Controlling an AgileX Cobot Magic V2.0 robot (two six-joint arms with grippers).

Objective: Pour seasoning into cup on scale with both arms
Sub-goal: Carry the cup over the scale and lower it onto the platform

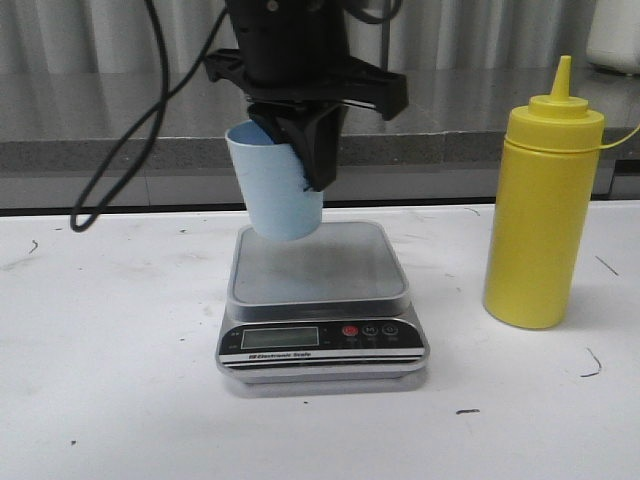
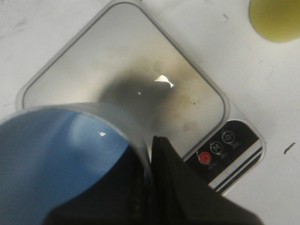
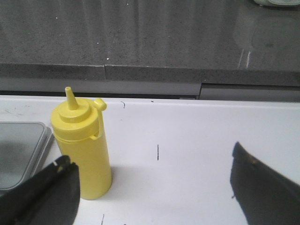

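My left gripper (image 1: 300, 165) is shut on the rim of the pale blue cup (image 1: 275, 190), one finger inside and one outside. It holds the cup slightly tilted just above the rear of the silver scale (image 1: 330, 265). In the left wrist view the cup (image 2: 56, 159) fills the lower left, the outer finger (image 2: 173, 183) beside it, over the scale's platform (image 2: 140, 70). The yellow seasoning bottle (image 1: 543, 210) stands upright right of the scale. In the right wrist view my right gripper (image 3: 150, 164) is open and empty, with the bottle (image 3: 82, 140) just beyond its left finger (image 3: 51, 187).
A grey ledge (image 1: 100, 150) runs behind the white table. A black cable (image 1: 120, 150) loops down at the back left. A white object (image 1: 615, 35) stands at the back right. The scale's corner (image 3: 21, 150) shows beside the bottle in the right wrist view.
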